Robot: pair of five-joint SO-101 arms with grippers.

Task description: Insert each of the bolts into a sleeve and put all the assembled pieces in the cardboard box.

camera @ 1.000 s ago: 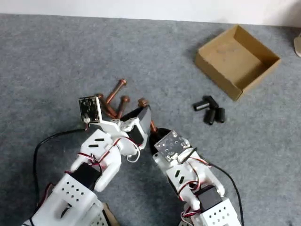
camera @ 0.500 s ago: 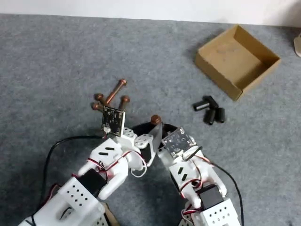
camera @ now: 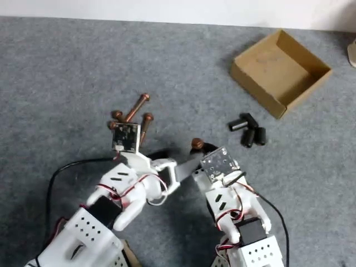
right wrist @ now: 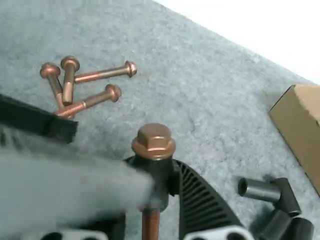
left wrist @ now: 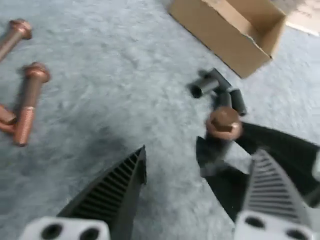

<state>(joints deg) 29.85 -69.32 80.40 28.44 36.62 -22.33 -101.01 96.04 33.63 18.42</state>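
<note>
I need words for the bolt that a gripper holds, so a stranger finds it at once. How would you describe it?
From the cardboard box at the far right, look toward the middle of the high view. There the right gripper holds one copper bolt upright, head on top. The other bolts lie flat in a loose pile.

The table covering point(camera: 67, 72) is a grey cloth, felt-like, matt and rough-fibred. The bolts point(camera: 136, 108) are of copper-coloured metal with a dull sheen; smooth, faintly reflective faces are seen on the head of one bolt point(right wrist: 153, 142). The sleeves point(camera: 247, 129) are black and smooth; metal or plastic cannot be determined. The box point(camera: 278, 69) is of plain brown matt cardboard. The ribbed fingers point(left wrist: 117, 192) are of black matt plastic, the arm shells point(camera: 119, 183) of smooth white plastic.
</note>
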